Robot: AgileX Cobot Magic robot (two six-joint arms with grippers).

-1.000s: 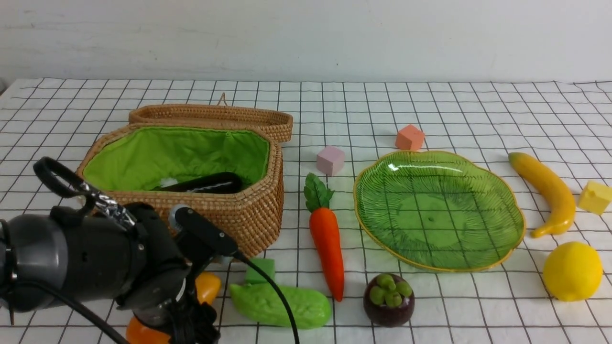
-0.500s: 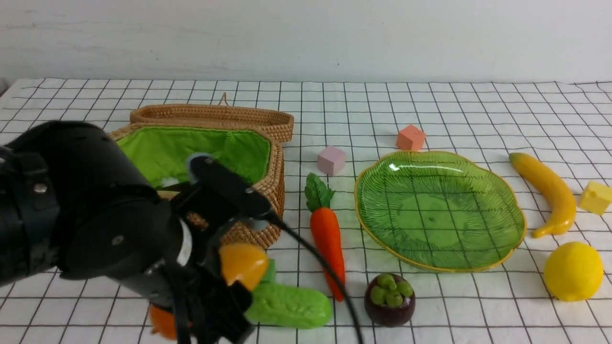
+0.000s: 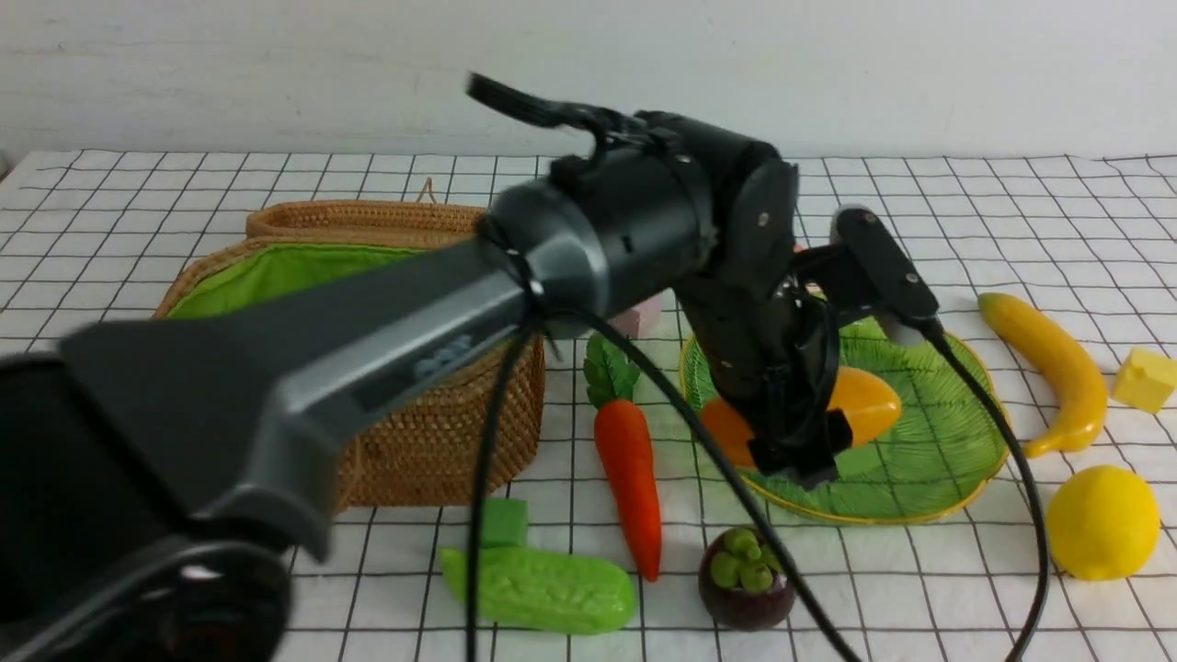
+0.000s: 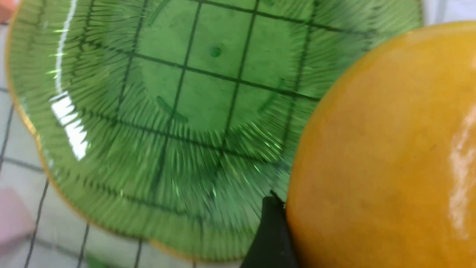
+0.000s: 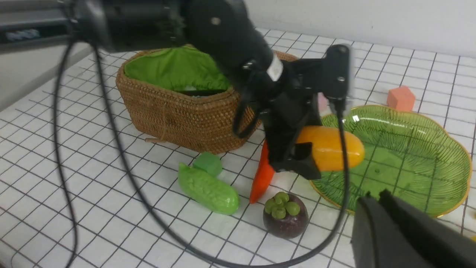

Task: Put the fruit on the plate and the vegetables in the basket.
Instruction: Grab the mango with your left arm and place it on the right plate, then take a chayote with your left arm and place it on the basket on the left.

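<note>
My left gripper (image 3: 798,430) is shut on the orange-yellow mango (image 3: 864,405) and holds it just above the near-left part of the green plate (image 3: 929,478). In the left wrist view the mango (image 4: 390,156) fills the side over the plate (image 4: 111,111). The carrot (image 3: 630,469), gourd (image 3: 542,588) and mangosteen (image 3: 745,579) lie on the cloth. The banana (image 3: 1053,368) and lemon (image 3: 1101,521) lie right of the plate. The basket (image 3: 432,441) stands open; the eggplant (image 5: 202,92) lies inside it. My right gripper (image 5: 373,197) is shut and empty, high above the table.
A green cube (image 3: 501,522) sits by the gourd. A pink cube (image 3: 644,317) is half hidden behind my left arm. A yellow cube (image 3: 1143,379) is at the far right. An orange cube (image 5: 400,98) lies behind the plate. The left arm's cable (image 3: 699,441) hangs over the mangosteen.
My left arm has lifted the mango from the near-left of the table and swung it right, past the basket and carrot, to above the plate.
</note>
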